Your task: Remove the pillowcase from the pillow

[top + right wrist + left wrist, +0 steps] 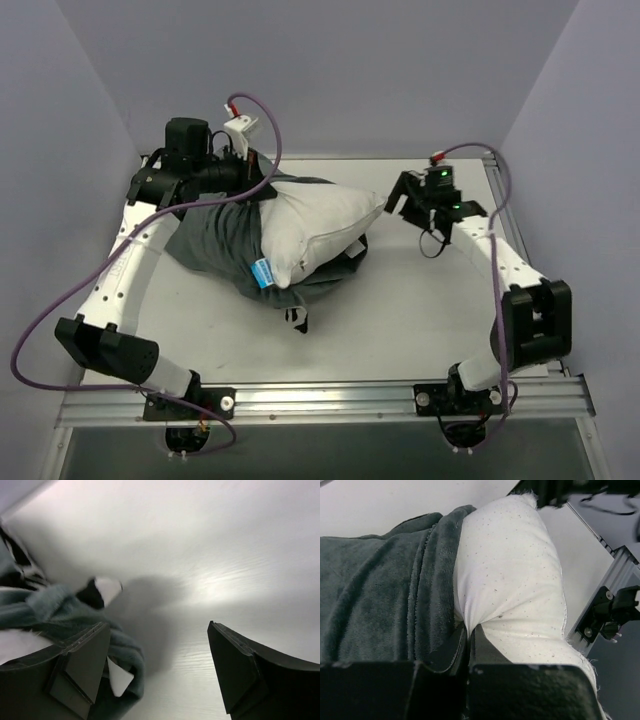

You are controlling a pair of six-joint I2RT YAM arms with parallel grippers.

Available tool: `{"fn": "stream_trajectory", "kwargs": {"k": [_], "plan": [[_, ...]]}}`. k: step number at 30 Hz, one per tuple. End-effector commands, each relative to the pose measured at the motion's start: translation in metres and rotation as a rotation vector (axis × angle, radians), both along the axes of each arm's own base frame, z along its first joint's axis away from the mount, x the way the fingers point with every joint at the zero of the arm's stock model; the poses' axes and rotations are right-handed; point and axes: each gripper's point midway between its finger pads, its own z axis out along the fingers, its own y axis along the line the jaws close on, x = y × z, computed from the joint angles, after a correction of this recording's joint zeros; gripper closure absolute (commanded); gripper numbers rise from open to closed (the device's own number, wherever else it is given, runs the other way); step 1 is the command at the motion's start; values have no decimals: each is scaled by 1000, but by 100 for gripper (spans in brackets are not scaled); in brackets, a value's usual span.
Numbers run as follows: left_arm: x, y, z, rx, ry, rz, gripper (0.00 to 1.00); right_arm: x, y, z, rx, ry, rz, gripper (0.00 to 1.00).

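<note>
The white pillow [315, 232] lies in the middle of the table, its right half bare, with a blue tag [262, 272] at its near edge. The dark grey-green plush pillowcase [210, 245] is bunched over its left half. My left gripper [252, 186] is at the pillow's far edge; in the left wrist view it [468, 632] is shut on a fold of the white pillow [510, 580], right beside the pillowcase's hem [435, 580]. My right gripper [402, 200] is open and empty just right of the pillow's corner. In its wrist view [157, 655] the pillowcase [55, 612] lies by its left finger [85, 665].
A small black-and-white tag of the pillowcase [297, 320] lies on the white table [420, 300] in front of the pillow. An aluminium rail [320, 398] runs along the near edge. Purple walls close in the left, back and right sides.
</note>
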Motion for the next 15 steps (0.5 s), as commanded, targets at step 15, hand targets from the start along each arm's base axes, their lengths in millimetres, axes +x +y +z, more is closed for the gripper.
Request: {"fn": "stream_trajectory", "kwargs": {"k": [15], "plan": [[46,-59,-1,-4,-100,45,98,-75,74,151,487,-334,-57,0]]}}
